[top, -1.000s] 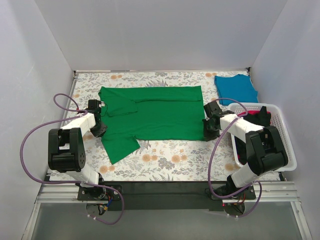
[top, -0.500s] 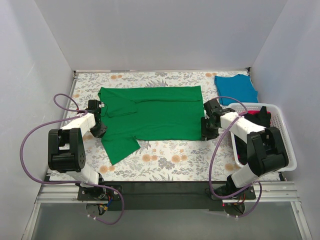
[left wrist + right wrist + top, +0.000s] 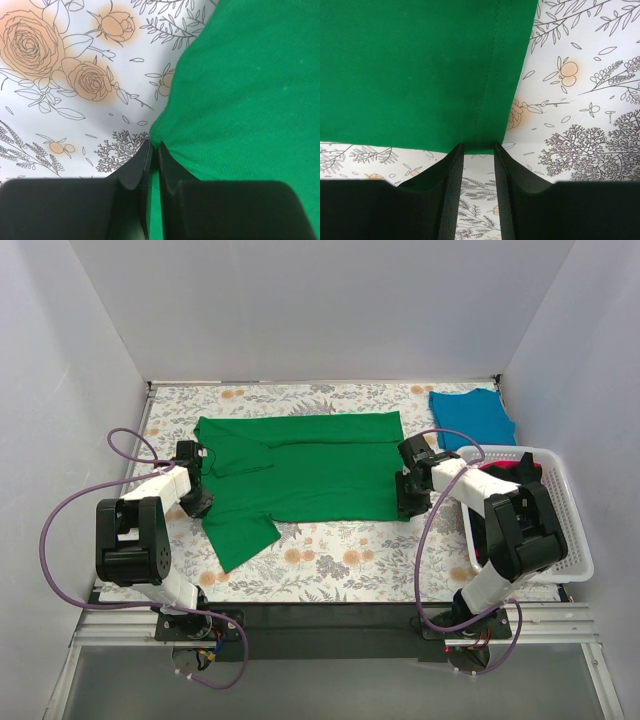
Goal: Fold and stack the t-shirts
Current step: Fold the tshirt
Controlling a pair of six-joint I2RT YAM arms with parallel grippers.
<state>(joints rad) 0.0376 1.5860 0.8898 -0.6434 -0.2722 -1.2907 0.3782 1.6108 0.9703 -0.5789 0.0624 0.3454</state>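
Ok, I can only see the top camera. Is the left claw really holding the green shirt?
Observer: Yes. On the left wrist camera the left gripper is shut, with the edge of the green t-shirt pinched between its fingers.
Operator: And the right claw?
Observer: The right wrist camera shows the right gripper with its jaws apart. You can see the flowery tablecloth through the gap.
Operator: Is it close to the shirt?
Observer: Its fingertips sit right at a corner of the shirt, by the stitched hem.
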